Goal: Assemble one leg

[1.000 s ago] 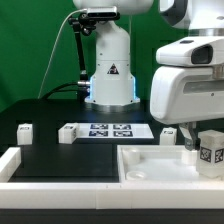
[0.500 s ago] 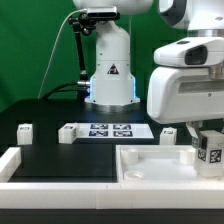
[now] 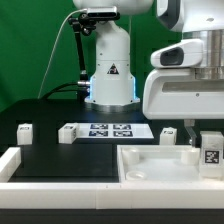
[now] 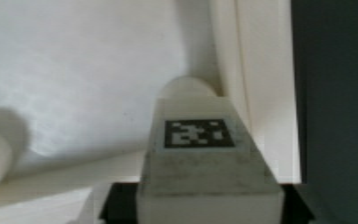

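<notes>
My gripper (image 3: 211, 147) is shut on a leg (image 3: 211, 154), a small white block with a square tag facing the camera. It holds the leg over the right corner of the large white tray-like piece (image 3: 150, 168). In the wrist view the leg (image 4: 202, 140) stands between my dark fingers (image 4: 130, 206), over the tray-like piece's white floor (image 4: 87, 70) and close beside its raised rim (image 4: 250, 60). I cannot tell whether the leg touches the floor. Three more legs lie on the black table: one (image 3: 24, 131) at far left, one (image 3: 67, 133) by the marker board, one (image 3: 168, 133) behind the tray-like piece.
The marker board (image 3: 110, 129) lies flat in the middle of the table. The robot's base (image 3: 108, 65) stands behind it. A white border wall (image 3: 12, 163) runs along the front left edge of the table.
The gripper has turned in place and closed on the leg. The other legs have not moved.
</notes>
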